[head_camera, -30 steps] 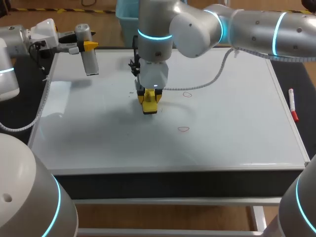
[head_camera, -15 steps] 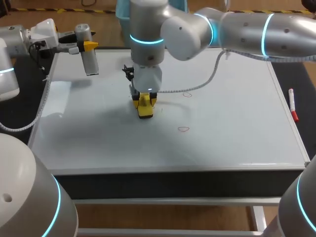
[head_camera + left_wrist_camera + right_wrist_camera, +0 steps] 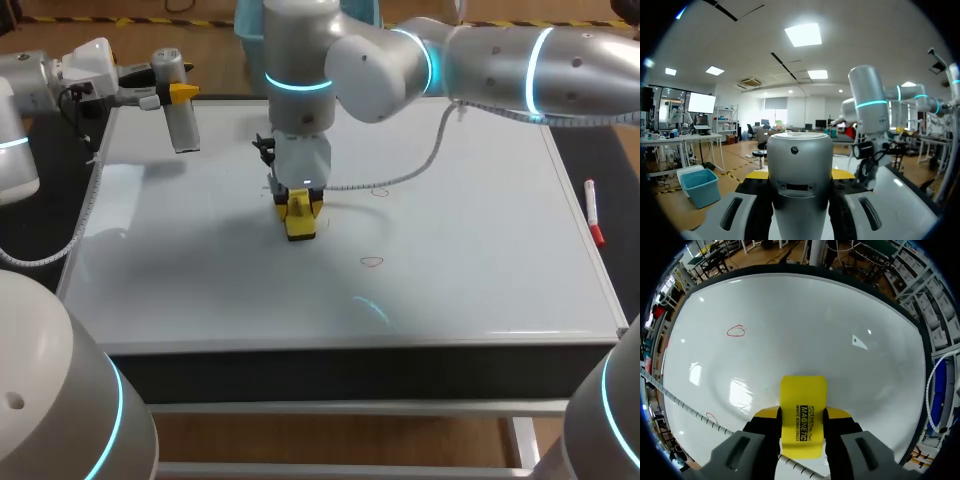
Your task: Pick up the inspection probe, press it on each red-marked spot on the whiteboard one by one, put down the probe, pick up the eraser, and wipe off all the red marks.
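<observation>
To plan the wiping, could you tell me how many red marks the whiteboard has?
2: one mark beside the cable, one nearer the front edge; the right arm may hide more.

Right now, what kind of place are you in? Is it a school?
Probably a robot testing lab, not a school. A whiteboard lies flat as the tabletop, my arms hold a yellow eraser and a silver probe, and a red marker lies at the board's edge.
</observation>
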`<state>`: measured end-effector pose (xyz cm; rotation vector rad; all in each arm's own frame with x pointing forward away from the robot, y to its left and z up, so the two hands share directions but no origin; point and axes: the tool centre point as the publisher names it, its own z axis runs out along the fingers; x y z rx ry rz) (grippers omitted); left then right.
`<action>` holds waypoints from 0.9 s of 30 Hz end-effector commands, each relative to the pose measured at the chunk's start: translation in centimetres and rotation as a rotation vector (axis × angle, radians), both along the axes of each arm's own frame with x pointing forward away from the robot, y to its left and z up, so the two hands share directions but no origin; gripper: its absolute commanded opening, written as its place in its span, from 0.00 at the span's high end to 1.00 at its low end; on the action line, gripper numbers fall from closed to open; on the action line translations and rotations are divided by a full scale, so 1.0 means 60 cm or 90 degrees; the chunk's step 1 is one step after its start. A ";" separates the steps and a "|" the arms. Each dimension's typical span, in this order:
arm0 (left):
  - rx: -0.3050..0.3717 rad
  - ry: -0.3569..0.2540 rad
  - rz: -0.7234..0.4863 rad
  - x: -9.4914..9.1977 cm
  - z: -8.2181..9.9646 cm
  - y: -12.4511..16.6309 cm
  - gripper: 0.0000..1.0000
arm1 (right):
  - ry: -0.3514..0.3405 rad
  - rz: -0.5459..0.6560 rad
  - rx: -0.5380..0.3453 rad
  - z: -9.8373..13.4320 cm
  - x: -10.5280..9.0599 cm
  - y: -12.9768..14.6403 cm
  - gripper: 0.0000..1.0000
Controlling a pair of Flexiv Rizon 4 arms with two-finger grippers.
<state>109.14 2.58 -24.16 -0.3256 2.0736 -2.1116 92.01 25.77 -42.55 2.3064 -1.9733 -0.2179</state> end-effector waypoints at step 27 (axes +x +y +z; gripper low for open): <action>0.000 0.000 -0.001 0.001 0.001 0.000 1.00 | -0.034 -0.132 -0.011 0.067 0.051 -0.183 1.00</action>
